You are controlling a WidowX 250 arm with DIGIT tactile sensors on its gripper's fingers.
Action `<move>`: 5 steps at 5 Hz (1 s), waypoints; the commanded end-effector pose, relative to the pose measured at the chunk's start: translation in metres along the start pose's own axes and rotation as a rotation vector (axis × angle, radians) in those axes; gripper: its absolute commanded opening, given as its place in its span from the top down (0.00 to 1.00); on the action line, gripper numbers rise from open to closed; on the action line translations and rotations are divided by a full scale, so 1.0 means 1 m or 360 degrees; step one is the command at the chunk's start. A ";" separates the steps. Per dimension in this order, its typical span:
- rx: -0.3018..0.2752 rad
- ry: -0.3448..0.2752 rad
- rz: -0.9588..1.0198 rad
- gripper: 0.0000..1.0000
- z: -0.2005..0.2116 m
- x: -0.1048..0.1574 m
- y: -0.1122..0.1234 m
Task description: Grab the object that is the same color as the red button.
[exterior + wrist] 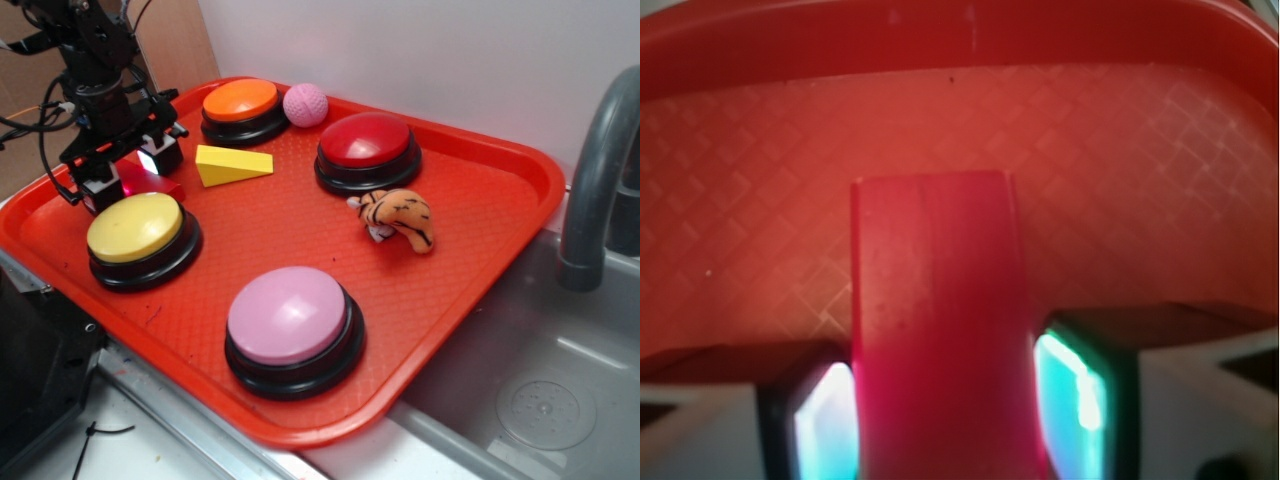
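The object, a small flat red block, lies at the left end of the red tray, just behind the yellow button. My gripper stands over it, one finger on each side. In the wrist view both pads press against the block's long sides, so the gripper is shut on it. The far end of the block sticks out ahead of the fingers toward the tray rim. The red button, a dark red dome on a black base, sits at the back middle of the tray.
On the tray are a yellow wedge, an orange button, a pink ball, a yellow button right beside the gripper, a pink button and a tiger toy. A grey faucet and sink lie to the right.
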State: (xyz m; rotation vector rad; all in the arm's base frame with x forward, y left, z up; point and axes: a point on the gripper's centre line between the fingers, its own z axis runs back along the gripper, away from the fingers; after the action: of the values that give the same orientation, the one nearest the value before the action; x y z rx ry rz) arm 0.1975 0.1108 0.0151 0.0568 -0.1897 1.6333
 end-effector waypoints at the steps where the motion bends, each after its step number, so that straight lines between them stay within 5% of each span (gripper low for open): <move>1: -0.0035 0.0089 -0.0357 1.00 0.017 0.010 0.004; 2: -0.0040 0.0113 -0.0671 1.00 0.041 0.012 -0.002; 3: -0.0079 0.0049 -0.1073 1.00 0.073 -0.011 -0.017; 5: -0.0247 0.0087 -0.1717 1.00 0.136 -0.054 -0.020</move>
State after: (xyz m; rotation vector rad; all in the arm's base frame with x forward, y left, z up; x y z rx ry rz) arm 0.2130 0.0258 0.1279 -0.0042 -0.1348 0.5486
